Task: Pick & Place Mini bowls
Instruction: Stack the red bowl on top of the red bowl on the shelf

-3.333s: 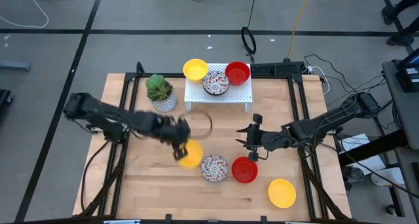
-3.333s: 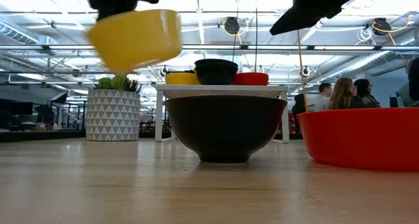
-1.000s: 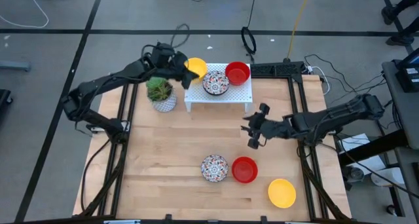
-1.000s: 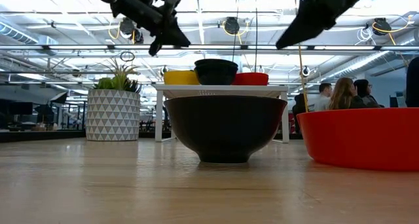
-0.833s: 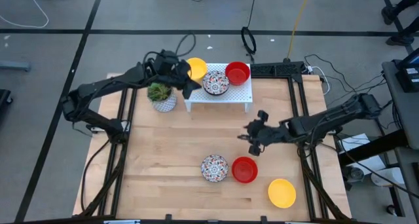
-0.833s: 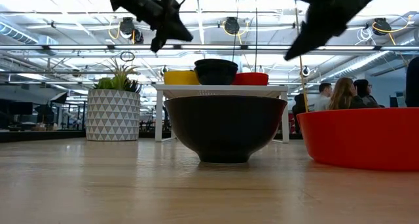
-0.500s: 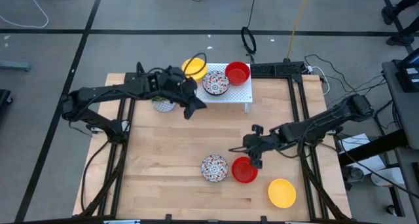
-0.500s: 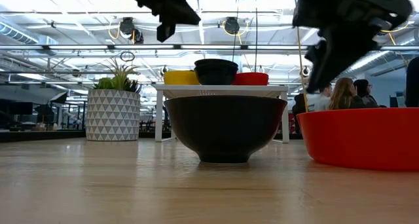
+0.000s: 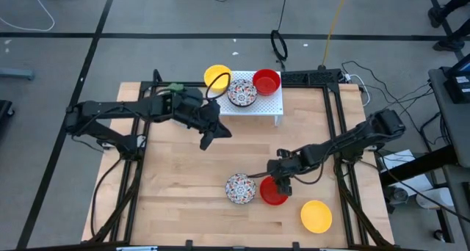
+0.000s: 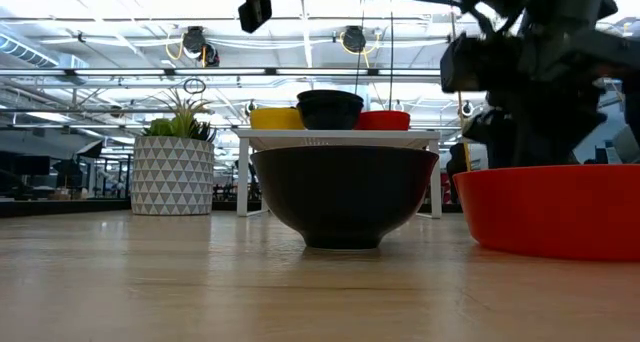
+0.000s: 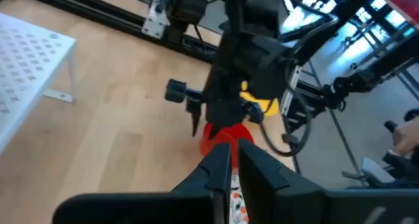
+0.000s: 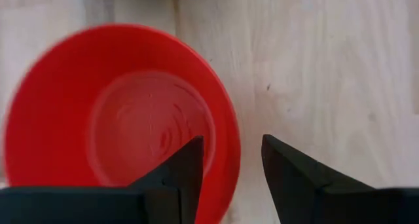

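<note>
1. The right gripper (image 12: pixel 232 165), fingers spread, straddles the rim of the red bowl (image 9: pixel 275 192) near the table's front; a shallow bite could tip it.
2. The patterned bowl (image 9: pixel 240 188) beside it could get nudged.
3. The left gripper (image 9: pixel 205 142), clenched and empty, hovers mid-table.

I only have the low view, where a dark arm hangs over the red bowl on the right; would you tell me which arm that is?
Observer: It is the right arm. The right gripper is open, one finger on each side of the red bowl's rim.
Operator: Thank you. Is the other arm carrying anything?
Observer: No. The left gripper is shut and empty, above the table just in front of the white rack.
Operator: Is there a bowl I cannot see?
Observer: Yes, a yellow bowl sits near the table's front right corner, beside the red one.
</note>
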